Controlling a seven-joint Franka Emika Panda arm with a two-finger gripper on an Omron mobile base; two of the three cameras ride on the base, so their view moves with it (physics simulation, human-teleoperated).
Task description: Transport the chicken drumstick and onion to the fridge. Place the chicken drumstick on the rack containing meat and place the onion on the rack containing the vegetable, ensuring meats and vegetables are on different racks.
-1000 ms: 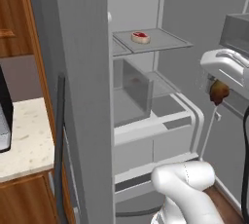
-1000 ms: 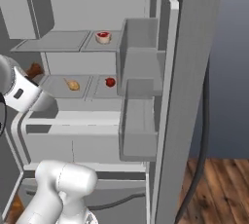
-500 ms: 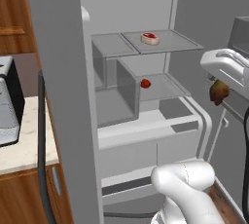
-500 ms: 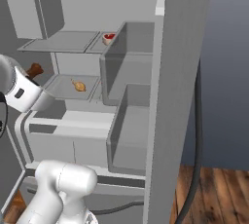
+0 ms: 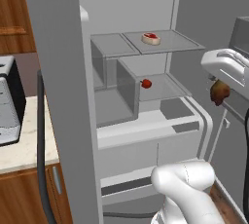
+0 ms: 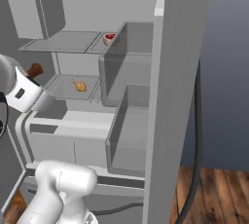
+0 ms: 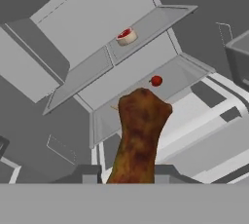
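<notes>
My gripper [image 7: 130,172] is shut on the chicken drumstick [image 7: 138,135], a brown elongated piece that stands up between the fingers. It hangs under the hand at the right of the left base view, drumstick [image 5: 219,92], and at the left of the right base view, drumstick [image 6: 34,69]. The fridge [image 5: 121,4] stands open ahead. Its upper rack [image 7: 146,28] carries a red-and-white piece of meat [image 7: 126,35]. The rack below [image 7: 180,74] carries a small red vegetable [image 7: 156,80]. The drumstick is in front of the racks, apart from them. The onion is on the lower rack.
The small yellow-brown onion [image 6: 80,86] lies on the lower rack's left half. The open door's translucent bins [image 6: 131,121] stand at the right, and a grey door edge [image 5: 53,96] at the left. A grey appliance [image 5: 7,101] sits on the pale counter [image 5: 29,145]. Drawers [image 5: 146,145] fill the fridge's lower part.
Both base views have shifted, so the base has moved in front of the fridge; the racks now sit more centred. The gripper still holds the drumstick in the same pose.
</notes>
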